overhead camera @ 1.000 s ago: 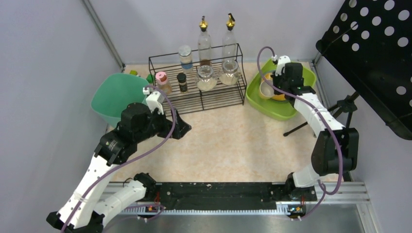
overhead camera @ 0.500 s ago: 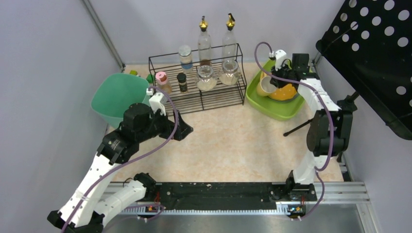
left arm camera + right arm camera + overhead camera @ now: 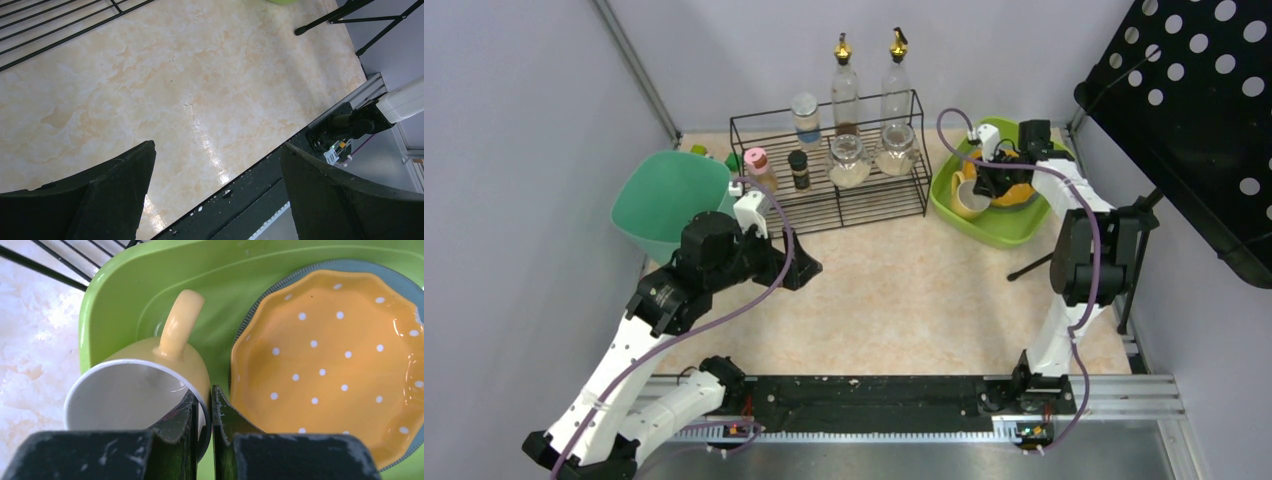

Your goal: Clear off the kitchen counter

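The kitchen counter (image 3: 894, 290) is a beige marbled top; in the left wrist view the counter (image 3: 175, 75) lies bare under my left gripper (image 3: 216, 145), whose jaws stand wide open with nothing between them. That left gripper (image 3: 799, 265) hovers left of centre. My right gripper (image 3: 203, 392) is shut on the rim of a yellow mug (image 3: 150, 370), one finger inside and one outside. The mug (image 3: 969, 197) sits tilted in the left part of the lime-green tub (image 3: 994, 225), beside an orange dotted plate (image 3: 330, 355). In the top view the right gripper (image 3: 989, 185) is over the tub.
A black wire rack (image 3: 844, 200) with jars and bottles stands at the back. A teal bin (image 3: 664, 200) sits at the back left. A tripod leg (image 3: 1044, 262) reaches onto the counter's right side. A black perforated panel (image 3: 1194, 100) hangs at the upper right.
The right wrist has swung round over the tub and carried the yellow mug a little toward the tub's front left. The left arm has barely moved.
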